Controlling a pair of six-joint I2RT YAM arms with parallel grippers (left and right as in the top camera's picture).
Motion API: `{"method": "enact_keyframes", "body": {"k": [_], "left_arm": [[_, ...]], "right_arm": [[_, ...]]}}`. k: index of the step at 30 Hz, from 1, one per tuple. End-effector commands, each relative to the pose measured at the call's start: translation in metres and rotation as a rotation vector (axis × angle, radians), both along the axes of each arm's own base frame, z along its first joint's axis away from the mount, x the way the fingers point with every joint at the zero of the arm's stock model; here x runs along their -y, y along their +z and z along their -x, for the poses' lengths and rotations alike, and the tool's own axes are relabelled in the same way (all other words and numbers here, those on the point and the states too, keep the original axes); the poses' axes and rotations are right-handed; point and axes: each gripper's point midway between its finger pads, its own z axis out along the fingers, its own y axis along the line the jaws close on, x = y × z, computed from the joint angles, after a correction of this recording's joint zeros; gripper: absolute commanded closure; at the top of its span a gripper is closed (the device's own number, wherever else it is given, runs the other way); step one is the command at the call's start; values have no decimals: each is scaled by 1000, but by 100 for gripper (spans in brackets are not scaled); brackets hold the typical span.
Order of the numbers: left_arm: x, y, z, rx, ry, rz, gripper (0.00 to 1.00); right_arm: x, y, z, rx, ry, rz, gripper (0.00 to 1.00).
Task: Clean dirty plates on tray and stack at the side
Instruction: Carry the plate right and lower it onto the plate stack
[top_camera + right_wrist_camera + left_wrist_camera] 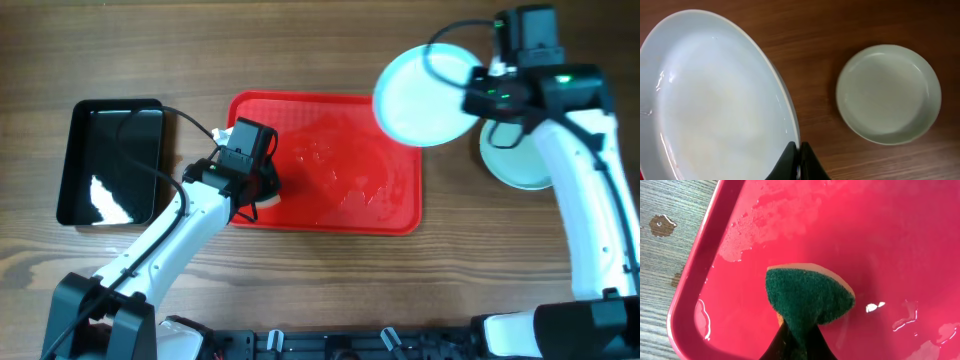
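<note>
A stiff, glossy, probably slippery round mint-blue plate (425, 95) is pinched at its rim by the right gripper (799, 152) over the far right corner of the red plastic tray (300, 112); a green sponge (807, 295) is clamped by the left gripper (796, 341).

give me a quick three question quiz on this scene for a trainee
1. True or false: the left jaws hold a green sponge over the red tray.
2. The second plate lies: A) on the red tray B) on the wooden table C) under the sponge.
3. Fill in: the right jaws grip the held plate by its ____.
Key: 1 true; 2 B; 3 rim.
</note>
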Motion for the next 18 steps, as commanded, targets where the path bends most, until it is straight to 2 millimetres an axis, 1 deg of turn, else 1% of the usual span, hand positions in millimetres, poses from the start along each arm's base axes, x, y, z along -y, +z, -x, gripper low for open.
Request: {"method": "enact_keyframes", "body": {"k": [1, 2, 3, 6, 8, 10, 13, 15, 18], "left_arm": [[0, -4, 3, -15, -1, 0, 96], [0, -4, 3, -14, -1, 0, 96], [0, -4, 2, -12, -1, 1, 96], [1, -4, 1, -8, -1, 3, 96], [1, -3, 1, -7, -1, 4, 96], [2, -3, 1, -6, -2, 7, 96], [4, -3, 0, -1, -1, 19, 96], [7, -2, -1, 1, -8, 37, 96], [10, -2, -1, -1, -15, 52, 96]], "right_arm": [[51, 3, 9, -10, -167, -67, 96], [68, 1, 15, -27, -203, -63, 96], [80, -1, 19, -38, -226, -59, 96], [128, -11, 37, -66, -371, -68, 96], [156, -23, 50, -80, -456, -81, 96], [176, -37, 62, -97, -522, -86, 96], [200, -64, 75, -99, -604, -97, 96], [208, -80, 80, -93, -656, -110, 96], [215, -98, 82, -75, -689, -116, 96]]}}
